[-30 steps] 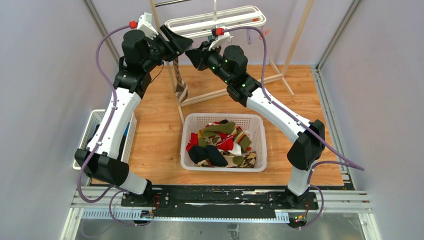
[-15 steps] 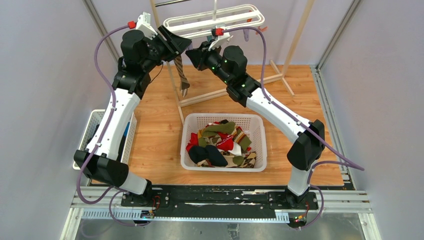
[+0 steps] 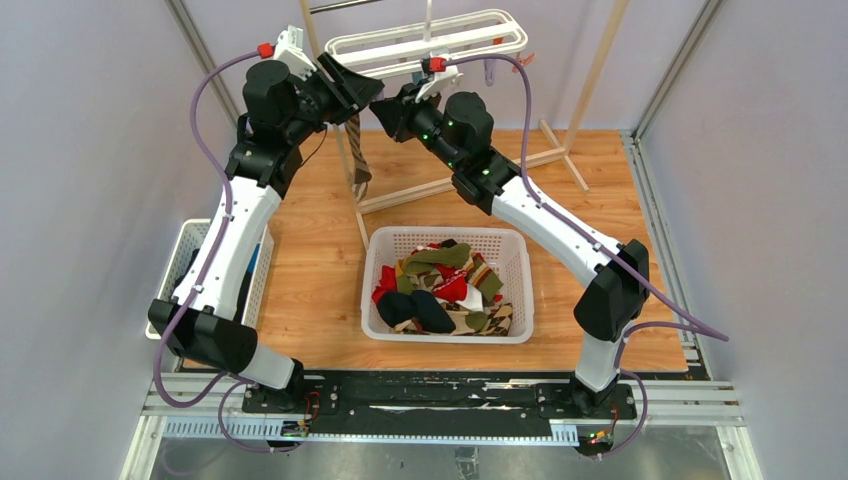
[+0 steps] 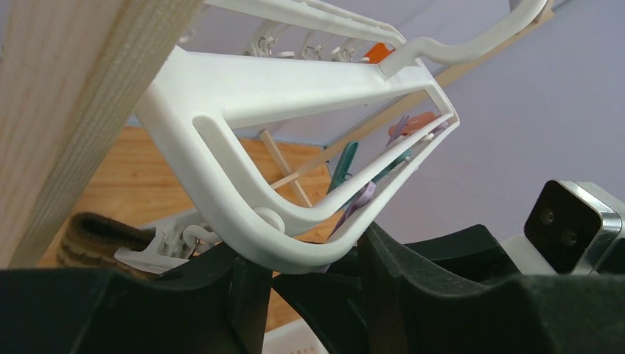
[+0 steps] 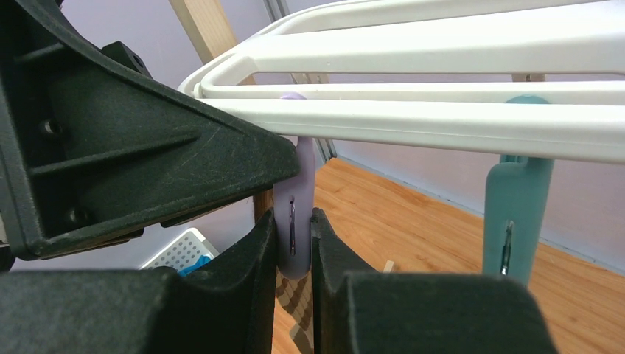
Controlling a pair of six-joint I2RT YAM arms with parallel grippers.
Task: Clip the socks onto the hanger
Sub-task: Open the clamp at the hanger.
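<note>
The white hanger (image 3: 470, 30) hangs at the back from the wooden rack. My left gripper (image 3: 360, 82) is at its left end; in the left wrist view (image 4: 313, 265) the curved end rail (image 4: 243, 214) sits between the jaws, not yet gripped. My right gripper (image 3: 386, 108) is just below the same end, shut on a lilac clip (image 5: 293, 199). A brown-tan argyle sock (image 3: 357, 155) hangs below the two grippers; its pattern shows between my right fingers (image 5: 293, 313). The other socks (image 3: 440, 285) lie heaped in the white basket (image 3: 515, 250).
The wooden rack's post (image 3: 595, 75) and floor bars (image 3: 470, 178) stand behind the basket. A teal clip (image 5: 516, 214) hangs right of the lilac one. A smaller white basket (image 3: 185, 255) with blue cloth sits at the left, under my left arm.
The hanging argyle sock has turned a little under the hanger's left end. Both grippers have stayed at that end.
</note>
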